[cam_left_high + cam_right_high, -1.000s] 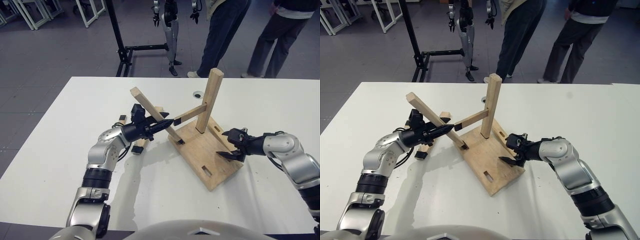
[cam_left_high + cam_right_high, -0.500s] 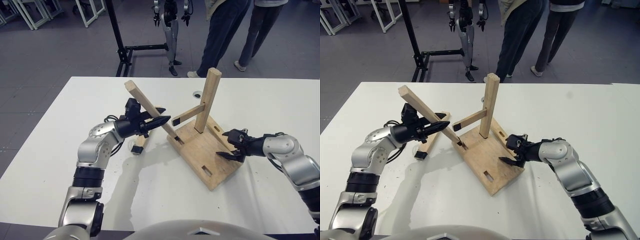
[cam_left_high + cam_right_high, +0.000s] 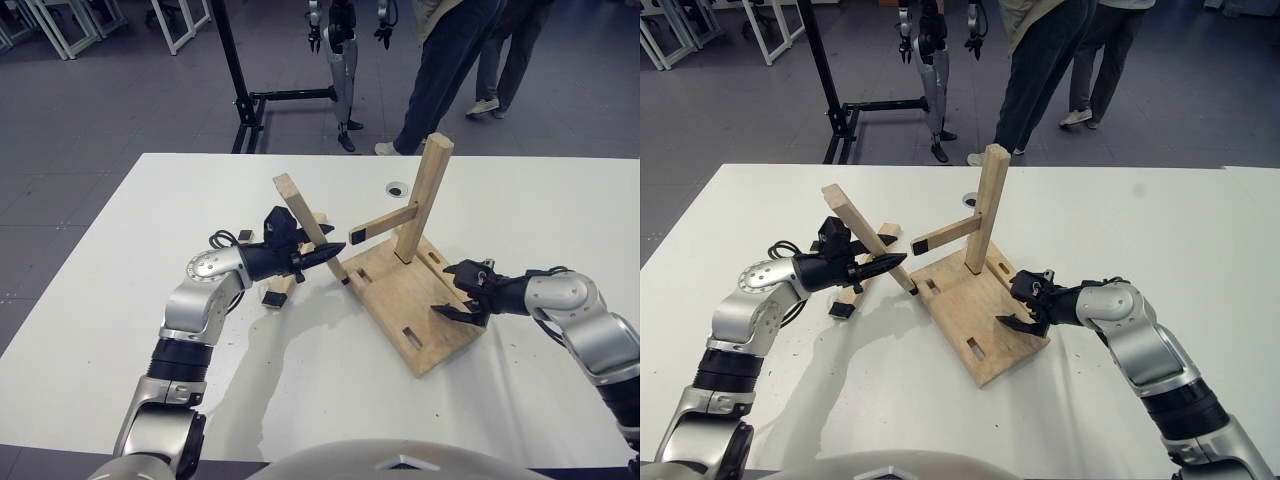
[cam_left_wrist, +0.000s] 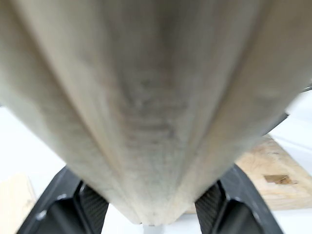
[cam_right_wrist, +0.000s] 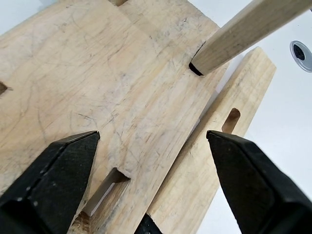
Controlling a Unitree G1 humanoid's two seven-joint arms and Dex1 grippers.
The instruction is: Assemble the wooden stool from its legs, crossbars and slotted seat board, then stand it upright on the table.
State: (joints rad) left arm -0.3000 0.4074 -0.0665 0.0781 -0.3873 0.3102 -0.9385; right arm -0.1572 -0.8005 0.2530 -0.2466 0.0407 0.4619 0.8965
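The left fingers were clamped on either side of a leg. In the head views the leg slanted from upper left down to the right, centre left of the frame. Its lower end sat just beside the far left corner of the seat board, close to a slot but apparently not yet in it.

The right fingers were spread wide and held nothing. They straddled the board's right edge at centre right, and whether they touched the wood could not be told.

The board lay on the worktop with an upright leg seated in it. A crossbar jutted from that leg toward the left, its free end in the air. A loose piece lay on the worktop just behind the left fingers.

The main risk was probably the slant. Pushed down at that angle, the leg's end could catch on the slot's lip and jam, or skid the board to the right, because the right fingers were not closed on it. The held leg also had to meet the crossbar's free end. Forcing both joints at once could lever the upright leg out of its seat. A wide swing of the left arm might knock the loose piece too.
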